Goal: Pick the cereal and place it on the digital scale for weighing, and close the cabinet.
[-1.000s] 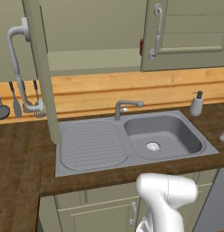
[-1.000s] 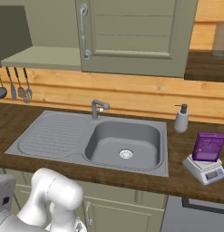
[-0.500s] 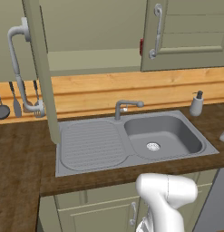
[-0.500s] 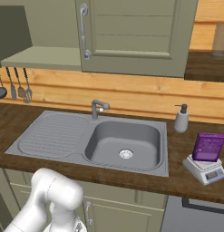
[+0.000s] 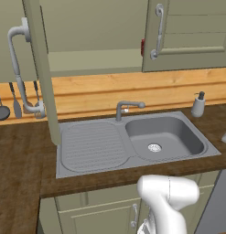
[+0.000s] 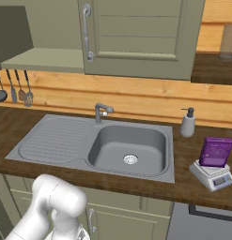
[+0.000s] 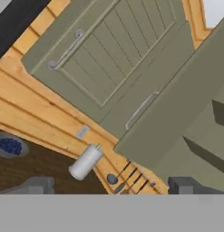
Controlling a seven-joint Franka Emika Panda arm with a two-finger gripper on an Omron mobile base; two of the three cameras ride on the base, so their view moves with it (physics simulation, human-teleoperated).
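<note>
the cereal (image 6: 215, 152) sits on the scale (image 6: 212, 174). gripper (image 7: 109, 186) is open, holding nothing; reach up to the swung-out cabinet door (image 5: 40, 68) above it and push it gently shut.

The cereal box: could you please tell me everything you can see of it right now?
The cereal box is a small purple carton, apparently cardboard, taller than wide, with a pale printed patch on its front. It stands upright, closed and undamaged, on the platform of the grey digital scale, at the right end of the dark wooden counter, right of the sink. Only the scale touches it.
</note>
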